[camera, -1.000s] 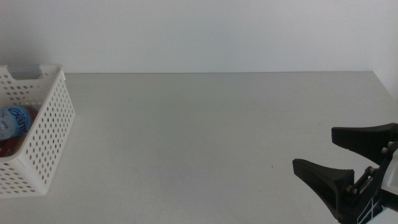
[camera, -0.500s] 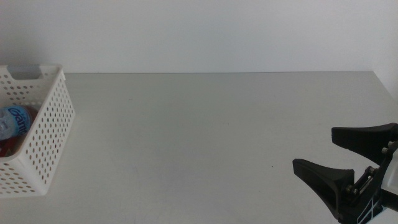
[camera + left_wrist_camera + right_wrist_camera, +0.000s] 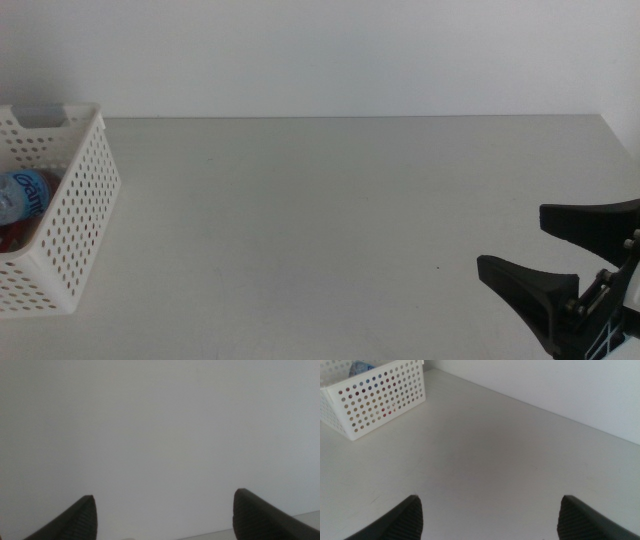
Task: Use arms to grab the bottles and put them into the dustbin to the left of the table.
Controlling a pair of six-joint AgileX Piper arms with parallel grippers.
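Bottles in basket [image 3: 78, 215], both my grippers empty.
Right gripper [image 3: 560, 245] spread wide at table [image 3: 330, 220] corner; left gripper [image 3: 165, 515] spread wide too, facing blank wall; water bottle [image 3: 22, 195] visible inside.

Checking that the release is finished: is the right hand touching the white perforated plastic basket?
Apart. The middle view shows the right hand far across bare table from the white perforated plastic basket.

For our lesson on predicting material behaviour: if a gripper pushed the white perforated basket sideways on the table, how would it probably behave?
The dustbin would probably slide rather than tip: it sits low and wide on the smooth table. Its thin walls, pierced with holes, suggest light plastic that may flex slightly. The bottles lying inside might roll or shift.
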